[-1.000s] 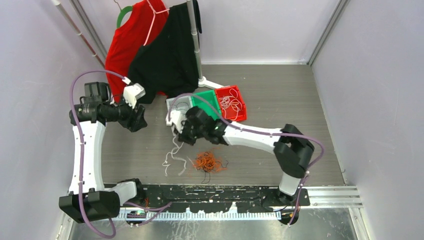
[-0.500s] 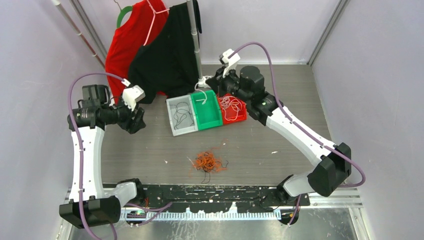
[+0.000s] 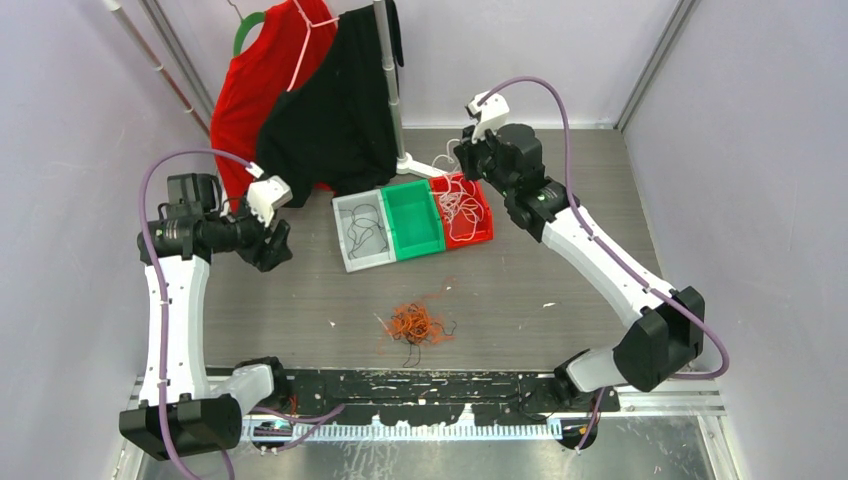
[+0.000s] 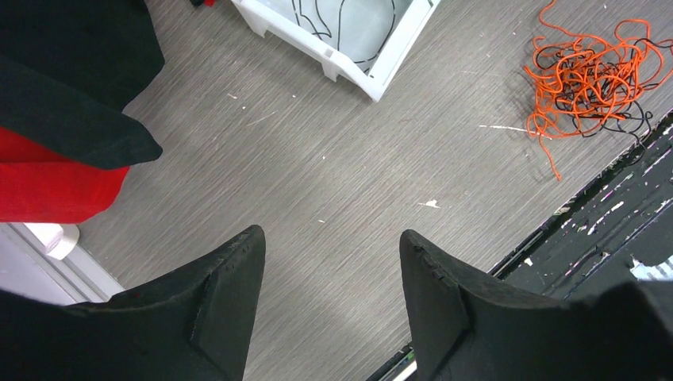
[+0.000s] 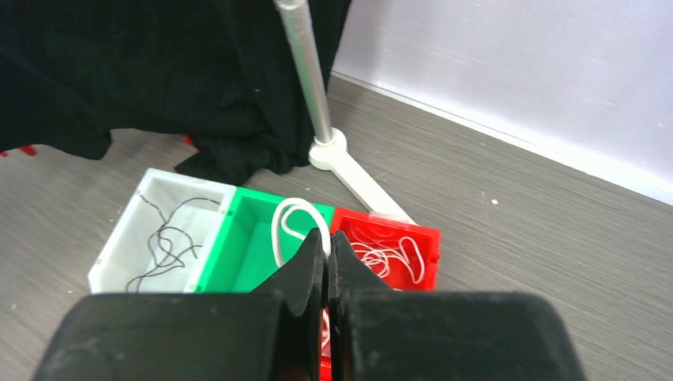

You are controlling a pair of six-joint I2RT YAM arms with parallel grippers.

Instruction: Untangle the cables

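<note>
The table [image 3: 560,270] holds three bins: a pale bin [image 3: 341,232] with black cables [image 3: 362,228], a green bin [image 3: 412,222] and a red bin [image 3: 486,208] with white ones. Near the front sits the snarl [image 3: 415,323] of orange and black cables. It looks light, soft and springy. The left gripper [image 4: 329,234] hangs off to the side, jaws wide, holding nothing. The right gripper [image 5: 326,235] is squeezed tight on one white cable [image 5: 277,226] over the bins. A loose end sticking out of the snarl looks best to pinch.

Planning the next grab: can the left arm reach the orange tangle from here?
Probably yes. The left fingers are open and empty, nothing lies between them and the orange tangle, and the right fingers, pinching a white cable, are off by the red bin.
</note>
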